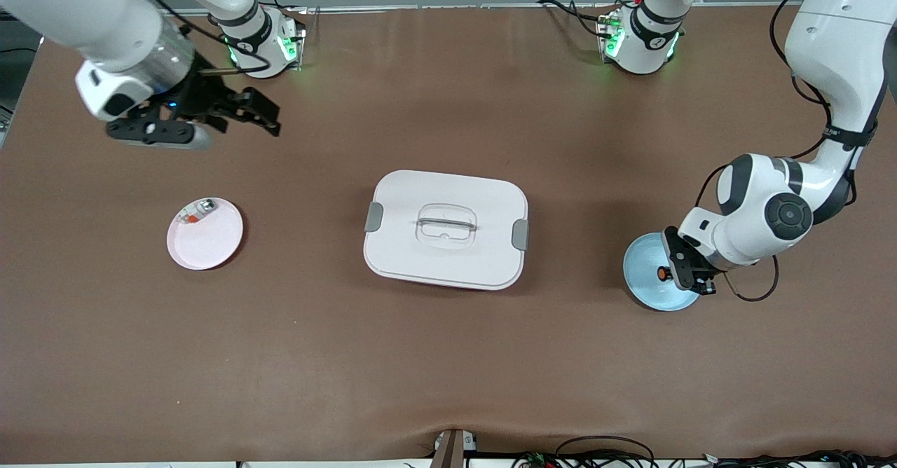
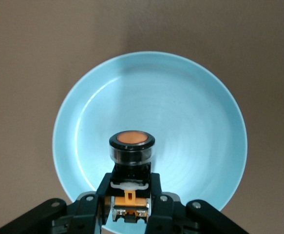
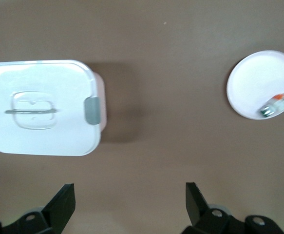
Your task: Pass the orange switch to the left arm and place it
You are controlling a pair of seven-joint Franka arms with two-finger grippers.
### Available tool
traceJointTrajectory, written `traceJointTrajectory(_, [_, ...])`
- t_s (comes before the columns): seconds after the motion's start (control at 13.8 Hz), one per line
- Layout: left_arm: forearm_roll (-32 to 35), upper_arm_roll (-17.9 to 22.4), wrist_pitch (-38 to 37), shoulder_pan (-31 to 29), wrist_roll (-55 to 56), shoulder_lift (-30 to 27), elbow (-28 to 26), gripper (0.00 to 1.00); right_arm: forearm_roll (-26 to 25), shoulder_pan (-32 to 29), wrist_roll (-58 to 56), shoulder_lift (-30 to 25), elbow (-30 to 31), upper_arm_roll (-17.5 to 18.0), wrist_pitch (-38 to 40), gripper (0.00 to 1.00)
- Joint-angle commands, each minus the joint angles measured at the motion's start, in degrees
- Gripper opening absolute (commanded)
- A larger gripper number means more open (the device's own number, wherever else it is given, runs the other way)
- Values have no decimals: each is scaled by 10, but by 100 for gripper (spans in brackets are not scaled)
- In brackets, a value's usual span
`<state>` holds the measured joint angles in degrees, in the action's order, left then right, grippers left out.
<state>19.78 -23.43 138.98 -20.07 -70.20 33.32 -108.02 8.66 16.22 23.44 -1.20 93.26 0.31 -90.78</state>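
The orange switch (image 1: 661,272) is a tiny black cylinder with an orange cap. My left gripper (image 1: 677,272) is shut on it, over the light blue plate (image 1: 639,272) at the left arm's end of the table. In the left wrist view the switch (image 2: 132,148) sits between the fingers of the gripper (image 2: 129,197), above the plate (image 2: 190,112). The white box (image 1: 446,230) with grey latches stands mid-table. My right gripper (image 1: 261,113) is open and empty, up over bare table near the right arm's base; in its wrist view the gripper (image 3: 129,197) has its jaws wide apart, and the box (image 3: 39,109) shows too.
A pink plate (image 1: 209,242) lies toward the right arm's end, holding a small silvery part with a red bit (image 1: 198,210); both show in the right wrist view, the plate (image 3: 256,80) and the part (image 3: 273,106). Cables lie along the table edge nearest the front camera.
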Motion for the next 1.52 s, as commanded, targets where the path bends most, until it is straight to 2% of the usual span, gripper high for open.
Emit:
traceJointTrajectory(0.0, [42,-5,3,-5,-13,10,7,0,-29,-46,-58,-28,27,14,1,100])
traceJointTrajectory(0.51, [54,-5,3,6,-13,18,-1,0,-64,-124,-160,-22,5,-2,5,100])
traceJointTrajectory(0.58, [54,-6,3,6,-6,21,-2,11,-64,-135,-173,-22,0,-2,5,100])
traceJointTrajectory(0.65, [53,-6,3,5,6,23,-3,46,-64,-148,-180,-21,-7,-1,5,100])
traceJointTrajectory(0.73, [53,-7,2,6,19,22,-2,99,-64,-159,-189,-19,-16,0,5,100])
traceJointTrajectory(0.94, [50,-12,2,5,42,18,3,100,-62,-189,-221,-14,-24,1,3,100])
traceJointTrajectory(1.09, [44,-13,-3,1,71,5,8,100,-68,-187,-225,-14,-39,-1,8,100])
traceJointTrajectory(1.23, [37,-17,-15,0,155,-20,9,100,-72,-189,-226,-13,-42,-1,13,100])
traceJointTrajectory(1.45, [0,-27,-62,-1,238,-41,40,100,-72,-190,-227,-2,-34,-1,14,100])
